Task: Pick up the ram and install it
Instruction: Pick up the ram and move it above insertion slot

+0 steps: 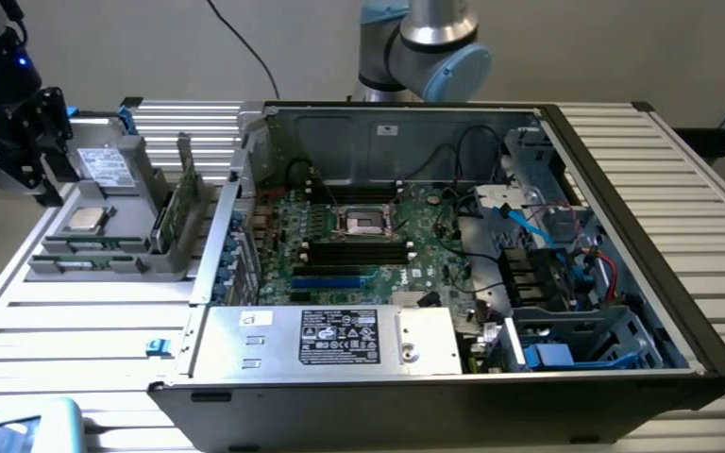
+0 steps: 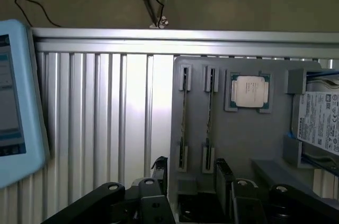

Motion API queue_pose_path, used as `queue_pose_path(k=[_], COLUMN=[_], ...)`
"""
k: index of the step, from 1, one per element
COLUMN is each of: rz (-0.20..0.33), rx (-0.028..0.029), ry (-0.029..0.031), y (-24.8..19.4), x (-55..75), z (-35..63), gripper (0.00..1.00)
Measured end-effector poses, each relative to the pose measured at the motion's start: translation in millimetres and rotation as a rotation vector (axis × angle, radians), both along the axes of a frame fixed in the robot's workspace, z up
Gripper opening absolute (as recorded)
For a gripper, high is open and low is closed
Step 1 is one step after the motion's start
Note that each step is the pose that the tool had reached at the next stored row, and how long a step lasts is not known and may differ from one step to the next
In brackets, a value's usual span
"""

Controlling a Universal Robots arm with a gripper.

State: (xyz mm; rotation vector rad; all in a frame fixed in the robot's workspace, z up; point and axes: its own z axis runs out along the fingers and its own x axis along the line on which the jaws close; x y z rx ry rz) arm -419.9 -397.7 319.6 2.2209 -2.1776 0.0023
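Gray plastic tray (image 1: 129,264) sits at 9 o'clock of the open computer case (image 1: 275,396) in the exterior view. The black gripper (image 2: 192,181) hovers at the tray's 10 o'clock, its jaws spread wide and empty. The ram (image 2: 184,123) stands on edge in a tray slot, a 2nd stick (image 2: 209,123) just beside it, near the processor chip (image 2: 249,91).

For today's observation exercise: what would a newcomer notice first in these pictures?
The open computer case fills the middle of the table, green motherboard exposed. At the exterior view's left, the open gripper hangs over a grey tray holding two ram sticks and a silver processor chip.
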Motion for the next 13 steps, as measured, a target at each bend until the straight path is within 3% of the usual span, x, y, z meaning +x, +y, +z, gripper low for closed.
queue_pose_path(k=[5,13], rz=[0.000,0.000], rx=[0.0000,-0.0001], ry=[-0.0104,-0.0109], y=[0.1,-0.6], x=[-1.9,-2.4], z=[-8.1,-22.7], gripper=[0.49,0.49])
